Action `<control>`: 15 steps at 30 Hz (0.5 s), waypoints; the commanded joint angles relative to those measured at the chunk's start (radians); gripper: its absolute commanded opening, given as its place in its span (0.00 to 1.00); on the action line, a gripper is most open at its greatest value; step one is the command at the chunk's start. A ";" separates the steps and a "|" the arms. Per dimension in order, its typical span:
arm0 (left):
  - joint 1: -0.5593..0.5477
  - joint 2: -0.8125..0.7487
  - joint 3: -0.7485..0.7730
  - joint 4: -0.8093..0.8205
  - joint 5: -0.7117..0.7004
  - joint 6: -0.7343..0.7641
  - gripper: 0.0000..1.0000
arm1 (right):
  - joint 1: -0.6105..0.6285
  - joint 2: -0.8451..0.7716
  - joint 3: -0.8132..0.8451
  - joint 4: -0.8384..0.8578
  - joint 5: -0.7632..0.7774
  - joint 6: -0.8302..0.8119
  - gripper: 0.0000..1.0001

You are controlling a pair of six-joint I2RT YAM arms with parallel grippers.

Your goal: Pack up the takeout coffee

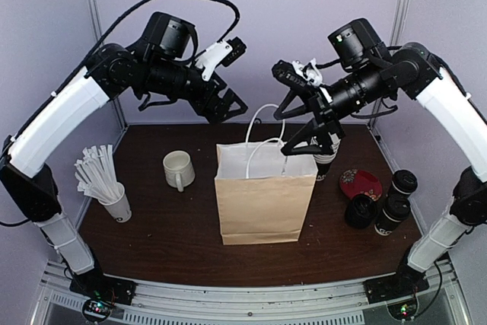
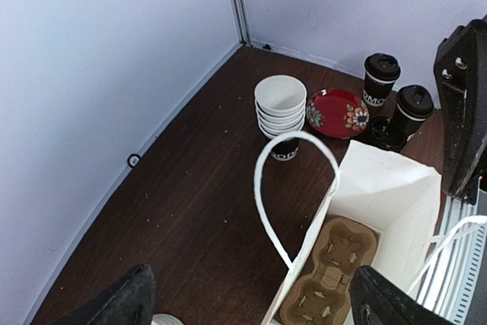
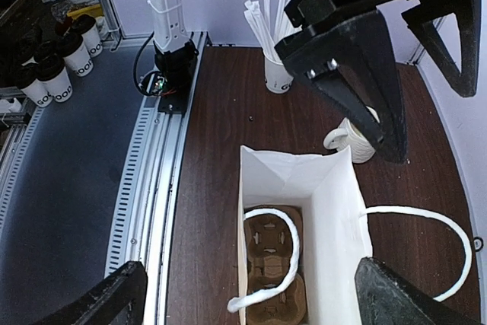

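Pale lilac walls close in a dark brown table, and a brown paper bag stands open at its middle with its white handles up. Above its mouth the left gripper hangs at 11 o'clock and the right gripper at 1 o'clock. In the wrist views the left fingers and the right fingers are spread to the bottom corners with nothing between them, so both are released. Inside the bag lies a cardboard cup carrier, partly hidden by the bag's wall and crossed by a handle loop. The takeout coffee is outside the bag: the rear takeout cup and the front takeout cup stand lidded at 3 o'clock from it, near the table's right edge, their lettering only partly readable. A red plate lies between them and the bag. A low black round thing beside the front cup is hard to make out. A cup stack at 1 o'clock is mostly hidden from above by the right gripper. A white mug sits at 10 o'clock and a cup of white sticks at 9 o'clock.
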 commanded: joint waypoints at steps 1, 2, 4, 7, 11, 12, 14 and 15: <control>-0.002 -0.034 -0.017 0.076 0.025 0.030 0.93 | 0.006 -0.059 0.026 -0.058 -0.034 -0.014 1.00; -0.001 -0.024 -0.016 0.075 0.046 0.033 0.93 | 0.006 -0.065 0.014 -0.061 -0.023 -0.012 1.00; -0.001 0.005 -0.003 0.077 0.092 0.037 0.93 | 0.006 -0.079 -0.024 -0.052 -0.005 -0.010 0.99; -0.001 0.064 0.033 0.095 0.119 0.029 0.93 | 0.008 -0.088 -0.094 -0.005 0.033 0.029 0.99; 0.004 0.167 0.121 0.083 0.101 0.026 0.91 | 0.008 -0.065 -0.137 0.027 0.060 0.075 0.97; 0.009 0.191 0.140 0.076 0.124 0.017 0.89 | 0.008 -0.058 -0.141 0.025 0.046 0.079 0.95; 0.019 0.226 0.165 0.073 0.180 -0.010 0.82 | 0.011 -0.042 -0.148 0.022 0.006 0.087 0.87; 0.022 0.238 0.172 0.072 0.193 -0.022 0.77 | 0.014 -0.034 -0.149 0.021 -0.005 0.094 0.82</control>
